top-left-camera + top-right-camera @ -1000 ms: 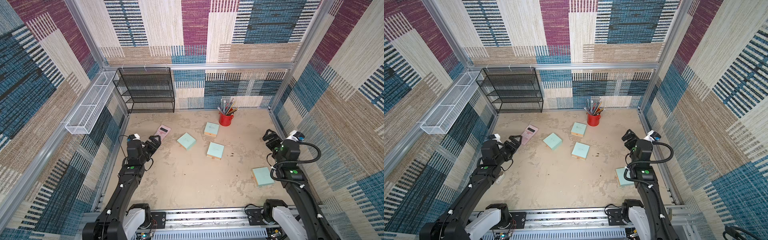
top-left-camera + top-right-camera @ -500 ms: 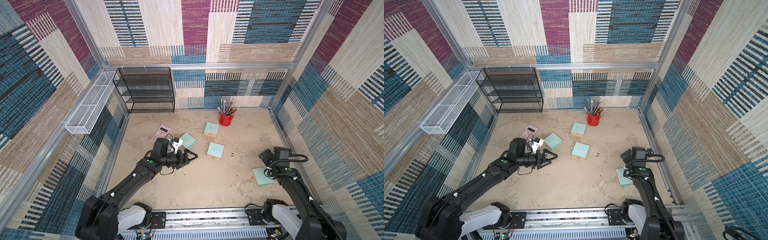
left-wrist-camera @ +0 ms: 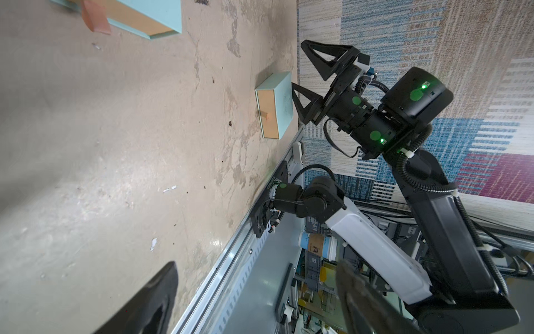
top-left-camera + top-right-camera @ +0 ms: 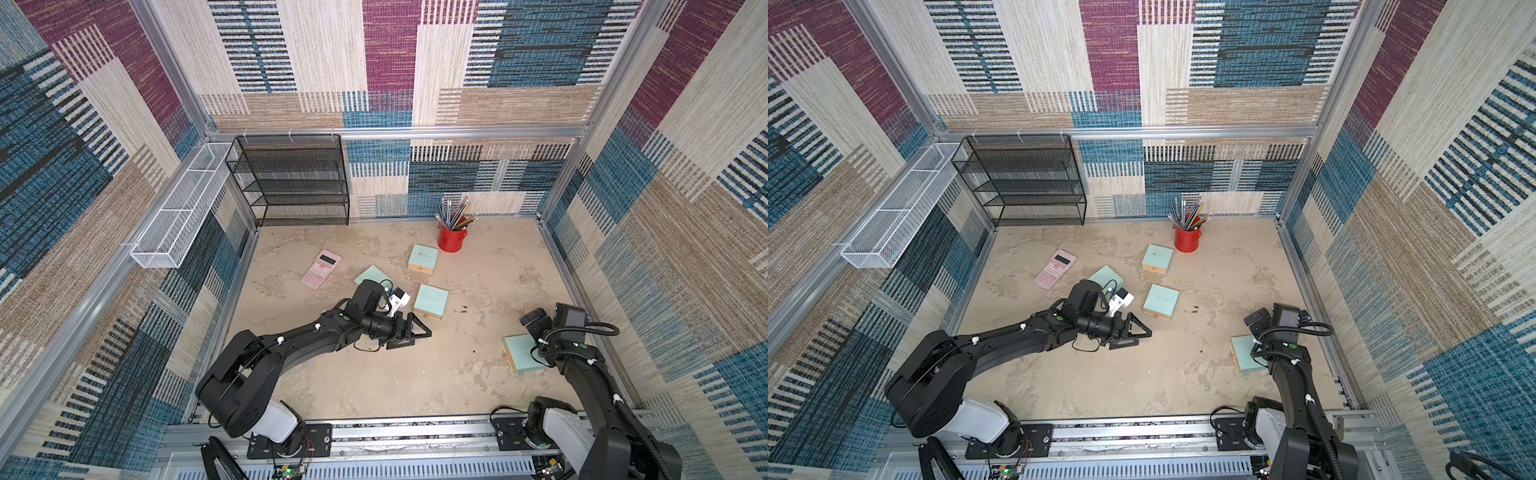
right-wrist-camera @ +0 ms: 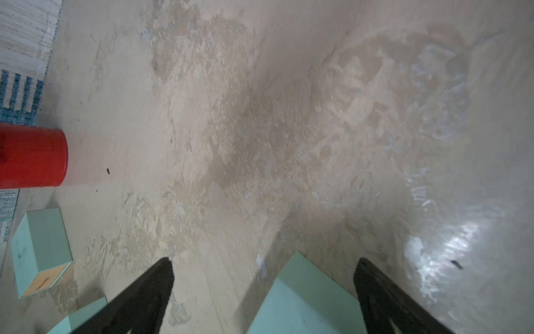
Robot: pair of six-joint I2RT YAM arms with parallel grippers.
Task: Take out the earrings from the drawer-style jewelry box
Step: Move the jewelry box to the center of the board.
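In both top views I am holding my left gripper (image 4: 420, 338) low over the floor (image 4: 415, 386), jaws spread wide and gripping nothing, just at 6 o'clock of the middle box (image 4: 432, 301). My right gripper (image 4: 534, 321) is hovering at 4 o'clock over the right box (image 4: 517, 355), likewise gaping and empty. A third box (image 4: 423, 257) is lying at 12 o'clock beside the red cup (image 4: 451, 240), and a fourth box (image 4: 369, 273) is lying at 11, partly behind my left wrist. A calculator (image 4: 321, 269) is lying at 10. I am not making out the earrings here

In the left wrist view my fingers (image 3: 161, 297) are standing far apart with the floor's edge and the metal rail between them. Whitish specks are showing on the floor, between me and the right box (image 3: 274, 110). My right gripper (image 3: 297, 65) is hanging open just above that box

In the right wrist view my fingers (image 5: 150, 289) are standing wide, a corner of the right box (image 5: 306, 295) is showing between them, and a pale mark is showing on the floor just off that corner
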